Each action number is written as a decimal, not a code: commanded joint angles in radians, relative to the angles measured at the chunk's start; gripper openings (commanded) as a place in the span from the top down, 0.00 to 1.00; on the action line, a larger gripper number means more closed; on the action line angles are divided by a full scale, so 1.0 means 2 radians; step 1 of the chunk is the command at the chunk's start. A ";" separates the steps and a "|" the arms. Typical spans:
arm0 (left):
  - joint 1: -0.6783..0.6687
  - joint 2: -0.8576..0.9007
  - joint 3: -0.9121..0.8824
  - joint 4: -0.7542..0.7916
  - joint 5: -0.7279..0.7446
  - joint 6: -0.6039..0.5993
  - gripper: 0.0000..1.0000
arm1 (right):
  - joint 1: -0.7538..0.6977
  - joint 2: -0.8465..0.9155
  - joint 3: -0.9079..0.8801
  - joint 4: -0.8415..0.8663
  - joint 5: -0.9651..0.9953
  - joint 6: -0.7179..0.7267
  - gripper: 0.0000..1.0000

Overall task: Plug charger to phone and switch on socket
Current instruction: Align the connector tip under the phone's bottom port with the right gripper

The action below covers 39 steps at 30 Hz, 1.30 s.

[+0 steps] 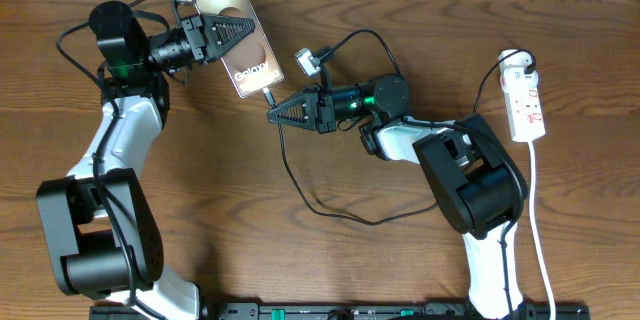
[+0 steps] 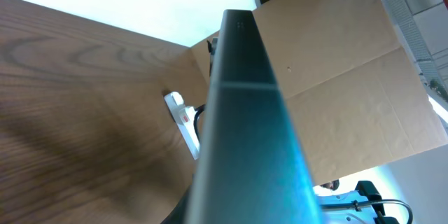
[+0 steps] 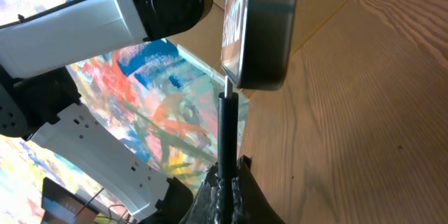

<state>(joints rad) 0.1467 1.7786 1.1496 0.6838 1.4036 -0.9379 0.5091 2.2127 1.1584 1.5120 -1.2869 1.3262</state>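
Observation:
My left gripper [image 1: 232, 35] is shut on the phone [image 1: 240, 45], a brownish glossy slab with white lettering, held tilted above the table at the back left. In the left wrist view its dark edge [image 2: 245, 133] fills the middle. My right gripper [image 1: 278, 112] is shut on the charger's [image 1: 300, 185] connector end. In the right wrist view the connector [image 3: 227, 122] stands straight up from my fingers [image 3: 227, 182] and its tip touches the phone's bottom edge [image 3: 262, 28]. The black cable loops across the table to the white socket [image 1: 526, 103] at the far right.
The socket's thick white cord [image 1: 540, 230] runs down the right side to the front edge. The socket also shows small in the left wrist view [image 2: 180, 122]. Cardboard stands beyond the table's right end.

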 commanded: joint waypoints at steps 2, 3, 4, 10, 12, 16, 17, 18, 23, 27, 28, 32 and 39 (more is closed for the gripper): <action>-0.010 -0.001 0.006 0.001 0.011 0.006 0.93 | 0.005 0.000 0.002 0.005 0.024 0.002 0.99; -0.012 -0.001 0.006 0.001 0.011 0.006 0.93 | 0.005 0.000 0.002 0.005 0.025 0.002 0.99; -0.015 -0.001 0.006 0.001 0.011 0.006 0.93 | 0.005 0.000 0.002 0.005 0.025 0.002 0.99; -0.023 -0.001 0.006 0.001 0.010 0.006 0.93 | 0.005 0.000 0.002 0.005 0.025 0.002 0.99; -0.023 -0.001 0.006 0.001 0.011 0.006 0.93 | 0.005 0.000 0.002 0.005 0.025 0.002 0.99; -0.023 -0.001 0.006 0.001 0.011 0.006 0.93 | 0.004 0.000 0.002 0.005 0.024 0.002 0.99; -0.023 -0.001 0.006 0.001 0.011 0.006 0.93 | 0.003 0.000 0.002 0.005 0.023 0.002 0.99; -0.022 -0.001 0.006 0.002 0.011 0.006 0.92 | 0.003 0.000 0.002 0.005 0.021 0.002 0.99; -0.010 -0.001 0.006 0.002 0.011 0.006 0.93 | -0.007 0.000 0.002 0.005 0.012 0.002 0.99; -0.005 -0.001 0.006 0.002 0.011 0.006 0.93 | -0.009 0.000 0.002 0.005 0.012 0.002 0.99; -0.005 -0.001 0.006 0.002 0.010 0.006 0.93 | -0.009 0.000 0.002 0.005 0.012 0.002 0.99; -0.005 -0.001 0.006 0.002 0.009 0.006 0.93 | -0.009 0.000 0.002 0.005 0.012 0.002 0.99; -0.007 -0.001 0.006 0.001 0.007 -0.001 0.92 | -0.009 0.000 0.002 0.005 0.012 0.002 0.99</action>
<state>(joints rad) 0.1356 1.7786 1.1496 0.6792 1.3884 -0.9394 0.4984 2.2127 1.1580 1.5124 -1.3022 1.3262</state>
